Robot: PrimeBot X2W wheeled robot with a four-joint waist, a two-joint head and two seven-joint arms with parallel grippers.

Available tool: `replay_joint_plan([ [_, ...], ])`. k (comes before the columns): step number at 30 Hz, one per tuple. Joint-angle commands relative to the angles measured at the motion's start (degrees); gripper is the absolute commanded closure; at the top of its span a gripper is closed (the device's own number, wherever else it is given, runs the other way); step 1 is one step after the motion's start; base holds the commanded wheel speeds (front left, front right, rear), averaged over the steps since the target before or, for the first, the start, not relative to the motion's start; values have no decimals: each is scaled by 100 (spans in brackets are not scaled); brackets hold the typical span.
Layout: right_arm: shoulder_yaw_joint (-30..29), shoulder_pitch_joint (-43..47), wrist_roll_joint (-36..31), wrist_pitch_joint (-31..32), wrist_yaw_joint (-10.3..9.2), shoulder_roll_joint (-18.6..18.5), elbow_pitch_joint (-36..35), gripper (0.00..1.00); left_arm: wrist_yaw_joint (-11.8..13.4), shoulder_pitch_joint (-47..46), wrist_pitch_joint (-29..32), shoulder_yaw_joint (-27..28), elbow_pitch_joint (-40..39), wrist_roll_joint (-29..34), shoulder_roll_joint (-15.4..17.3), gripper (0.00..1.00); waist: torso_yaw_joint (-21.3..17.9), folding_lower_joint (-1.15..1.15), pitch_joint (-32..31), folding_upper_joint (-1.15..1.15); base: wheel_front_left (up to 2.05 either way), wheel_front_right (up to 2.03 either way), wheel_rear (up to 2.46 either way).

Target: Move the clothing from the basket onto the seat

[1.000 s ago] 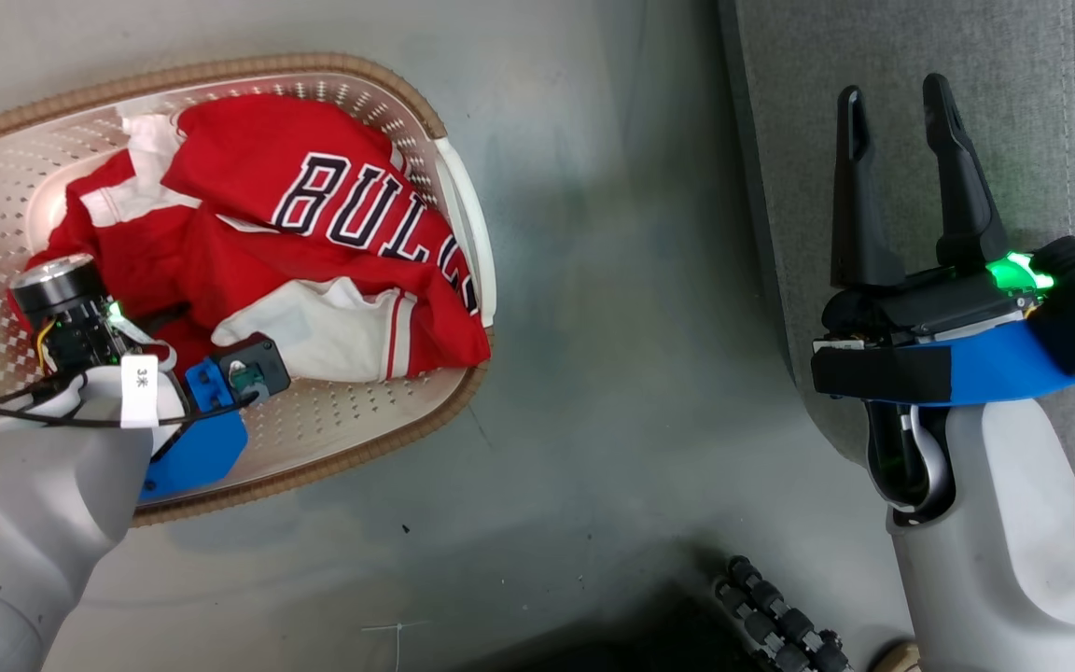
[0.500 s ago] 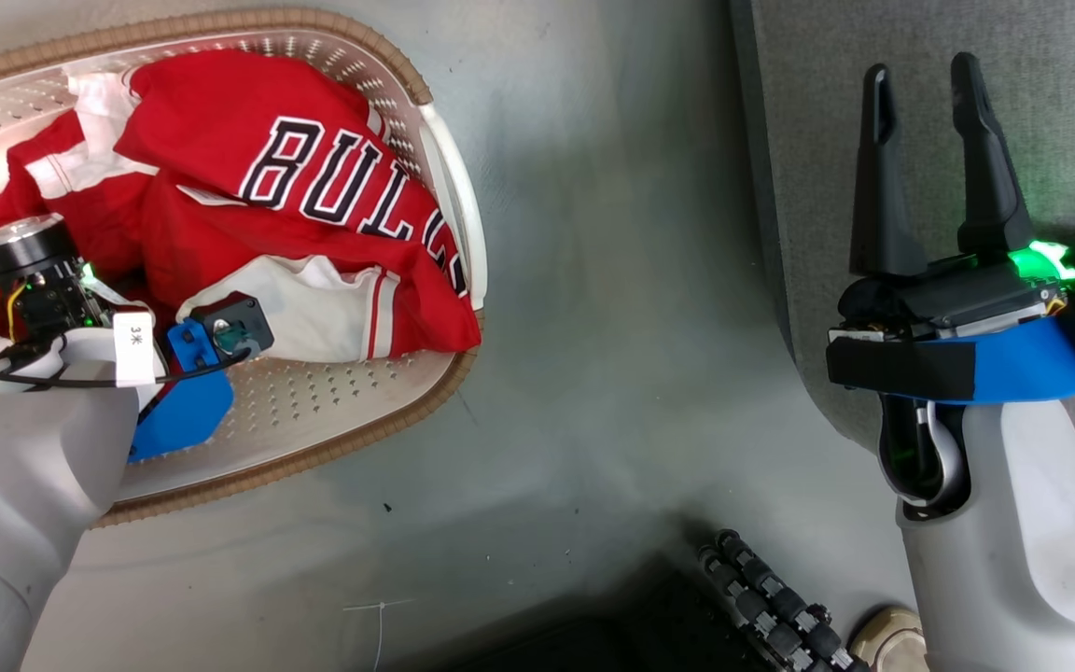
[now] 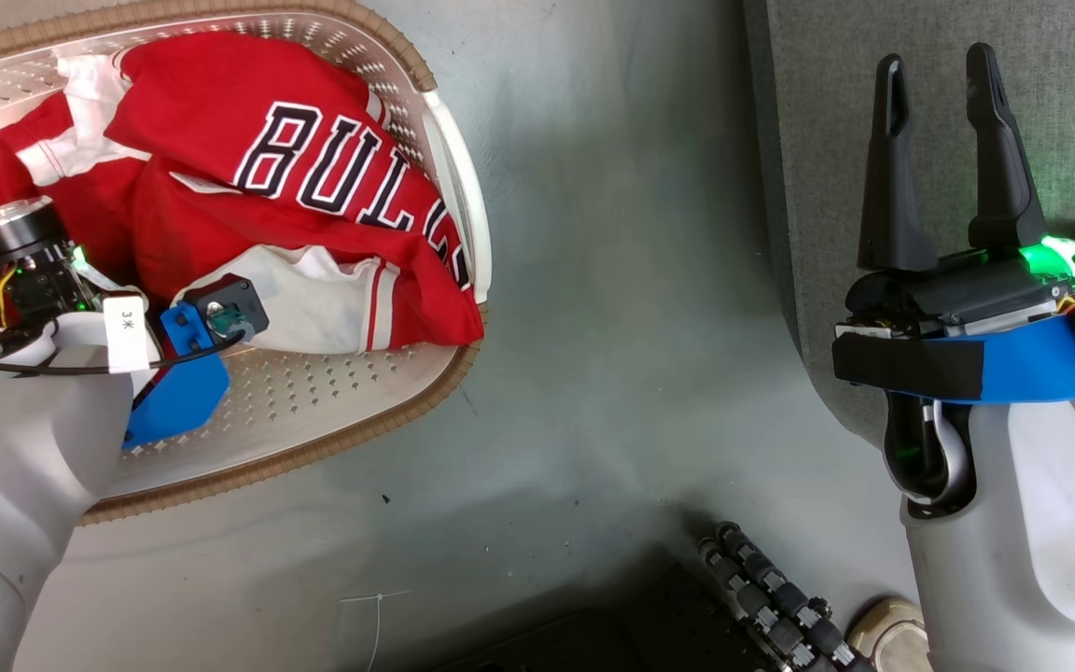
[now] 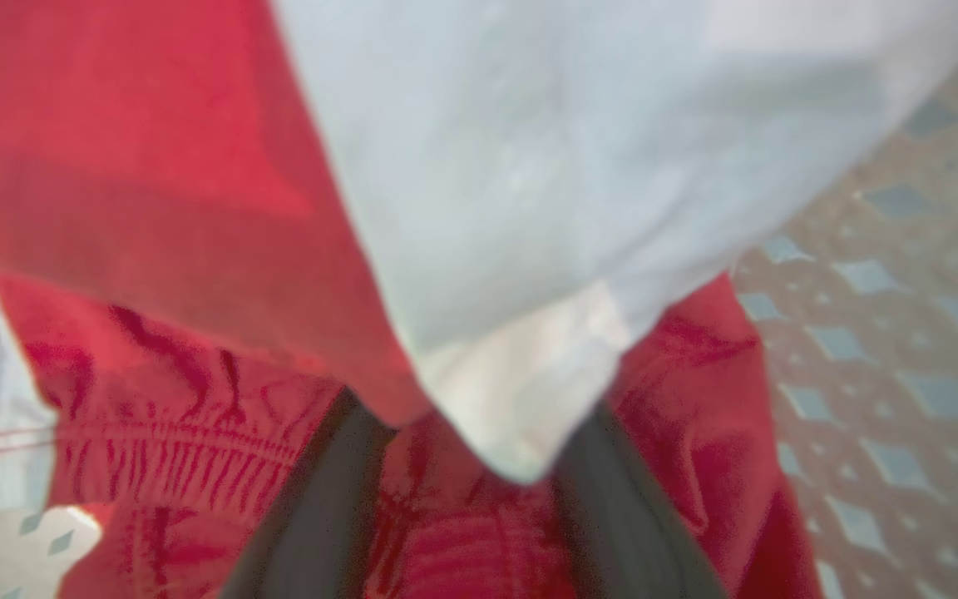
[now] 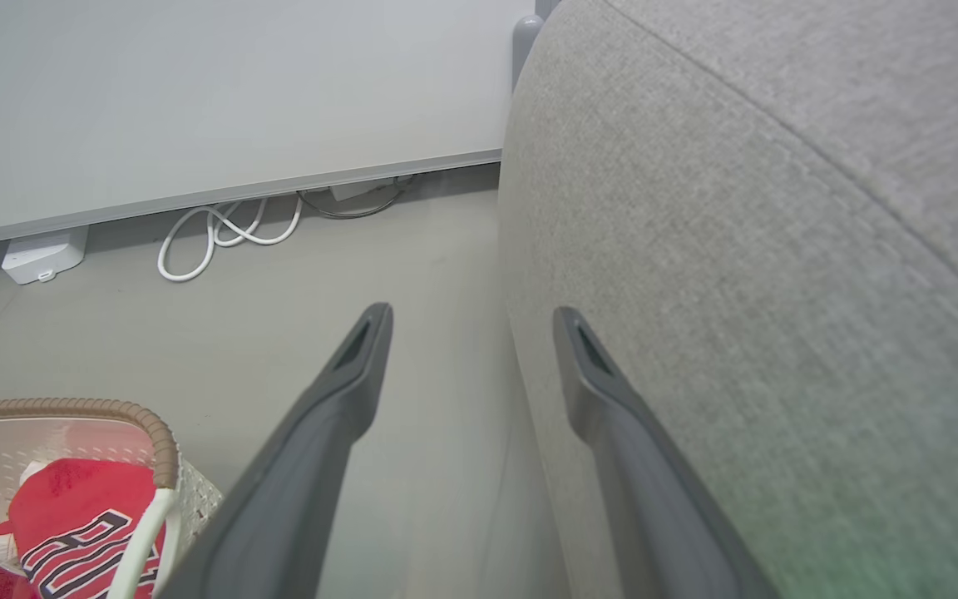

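Observation:
The clothing point(image 3: 267, 187), red with white panels and black-and-white lettering, lies bunched in the cream perforated basket point(image 3: 314, 448) at the upper left. My left arm's wrist point(image 3: 80, 308) reaches down into the basket at the clothing's near edge. In the left wrist view my left gripper point(image 4: 479, 416) stands open, its dark fingers point(image 4: 321, 516) apart with red fabric between them and a white fold draped over their tips. My right gripper point(image 3: 937, 61) is open and empty over the edge of the grey seat point(image 3: 1060, 112); its wrist view shows the right gripper point(image 5: 472, 314) beside the seat's side point(image 5: 737, 249).
Bare grey floor point(image 3: 612, 327) separates the basket from the seat. A black ribbed roller point(image 3: 771, 597) and a beige rounded thing point(image 3: 892, 635) sit at the bottom edge. White cables point(image 5: 221, 237) and a small white box point(image 5: 42, 254) lie along the far wall.
In the head picture the basket and floor marks have shifted up and to the left and the seat's edge to the right, so the camera has moved. My left wrist sits slightly deeper over the clothing. The right gripper stays open by the seat.

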Motion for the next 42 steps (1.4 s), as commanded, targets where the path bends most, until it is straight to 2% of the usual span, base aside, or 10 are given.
replay_joint_plan([
  [1, -50, -28, 57, 14, -2, -23, 181, 0, 19, 70, 84, -17, 55, 63, 71, 100, 1, 2, -8, 0, 0, 0, 0],
  [7, -74, -51, 61, 13, -2, -27, 198, 0, 18, 119, 65, -18, 64, -4, 92, 100, 17, 2, -76, 0, 0, 0, 0],
  [22, -107, -50, -103, 7, -6, -24, 271, 0, 17, 351, -181, -16, 40, -345, -266, 100, 251, 2, -672, 0, 0, 0, 0],
  [42, -258, 366, -394, 7, -6, -23, 596, 0, 17, 973, -854, -15, -137, -892, -814, 100, 803, 2, -2179, 0, 0, 0, 0],
])
